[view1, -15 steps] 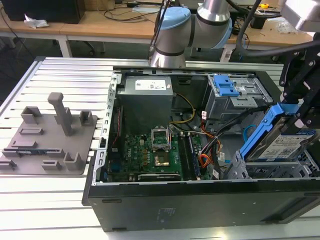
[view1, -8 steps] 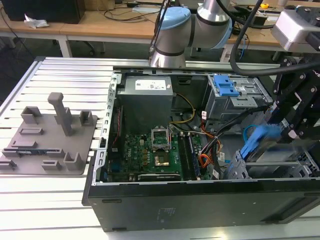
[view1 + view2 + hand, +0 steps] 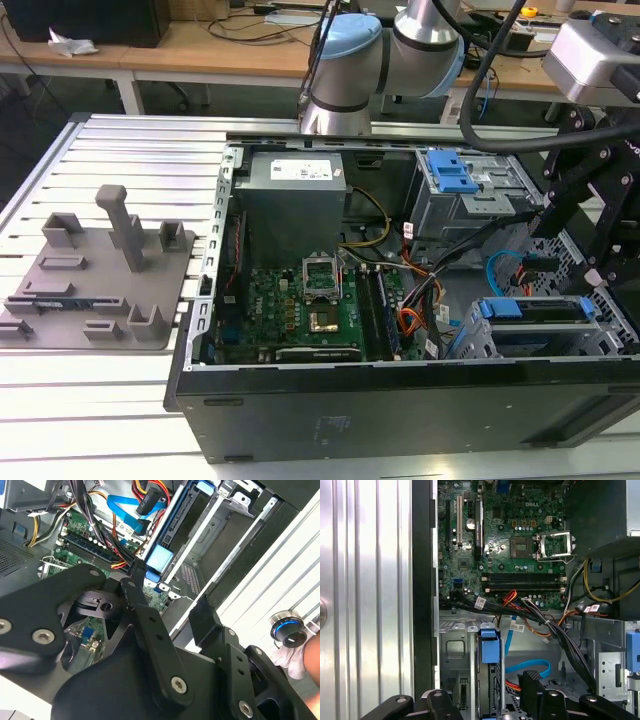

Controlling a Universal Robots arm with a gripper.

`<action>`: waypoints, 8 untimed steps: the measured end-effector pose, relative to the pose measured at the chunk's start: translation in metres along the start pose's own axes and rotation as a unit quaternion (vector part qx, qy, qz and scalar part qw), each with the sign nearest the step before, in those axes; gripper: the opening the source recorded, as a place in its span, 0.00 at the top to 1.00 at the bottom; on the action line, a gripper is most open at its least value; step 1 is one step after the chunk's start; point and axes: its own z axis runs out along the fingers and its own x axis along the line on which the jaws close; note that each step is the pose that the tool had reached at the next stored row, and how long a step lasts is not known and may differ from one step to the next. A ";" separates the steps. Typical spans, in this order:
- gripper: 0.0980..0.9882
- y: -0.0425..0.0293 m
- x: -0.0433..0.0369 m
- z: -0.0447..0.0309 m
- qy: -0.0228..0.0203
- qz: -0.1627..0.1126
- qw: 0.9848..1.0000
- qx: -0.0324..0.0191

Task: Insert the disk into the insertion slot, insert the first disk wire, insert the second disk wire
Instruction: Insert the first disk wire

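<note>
In the first wrist view the disk (image 3: 490, 647) hides its label (edge-on) and the end effector (image 3: 490, 686) is cut off

Disk (image 3: 490, 647): bright blue carrier.
Second disk wire (image 3: 532, 666): light blue.
First disk wire (image 3: 149, 500): red, orange, black.
Insertion slot (image 3: 612, 318): grey, perforated.
Motherboard (image 3: 505, 530): green.
Surface (image 3: 120, 140): silver, ribbed.
Fixture plate (image 3: 100, 290): plain grey.
</note>
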 end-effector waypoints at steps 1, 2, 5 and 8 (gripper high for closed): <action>0.41 0.0000 -0.0001 0.0000 0.000 0.000 1.000 0.000; 0.41 0.0000 -0.0002 0.0000 0.000 0.000 1.000 0.000; 0.41 0.0000 -0.0002 0.0000 0.000 0.000 1.000 0.000; 0.41 0.0000 -0.0003 0.0000 0.000 0.000 1.000 0.000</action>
